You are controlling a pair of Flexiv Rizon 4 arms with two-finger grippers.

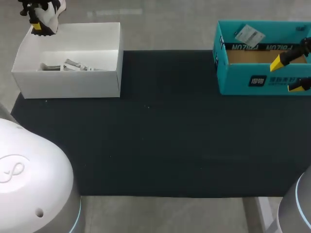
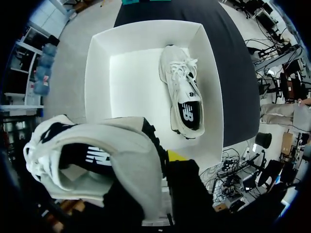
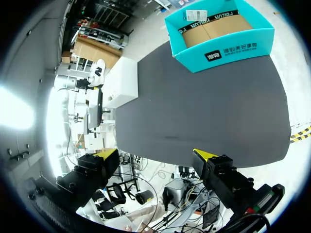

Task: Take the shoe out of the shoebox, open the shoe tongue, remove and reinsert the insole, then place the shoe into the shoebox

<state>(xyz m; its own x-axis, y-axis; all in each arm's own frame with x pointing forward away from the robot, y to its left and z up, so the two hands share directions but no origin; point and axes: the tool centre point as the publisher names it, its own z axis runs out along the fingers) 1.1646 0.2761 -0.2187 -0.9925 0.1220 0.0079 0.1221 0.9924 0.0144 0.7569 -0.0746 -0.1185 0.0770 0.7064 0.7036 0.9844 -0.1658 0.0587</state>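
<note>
My left gripper [image 1: 36,23] is shut on a white shoe [image 1: 50,13] with black markings, held up over the far left corner of the white shoebox [image 1: 68,82]. In the left wrist view the held shoe [image 2: 97,160] fills the space beside one yellow fingertip [image 2: 177,156], and the other finger is hidden behind it. Below it, a second white shoe [image 2: 182,97] lies in the shoebox [image 2: 97,73]. My right gripper [image 1: 286,75] is open with nothing in it, hanging at the front right of a teal box [image 1: 243,80]. Seen from the right wrist, the right gripper [image 3: 155,155] looks across the mat.
A black mat [image 1: 170,136] covers the table between the white shoebox at the far left and the open teal box [image 3: 218,34] at the far right. The teal box shows a brown cardboard floor. White robot bases fill both near corners.
</note>
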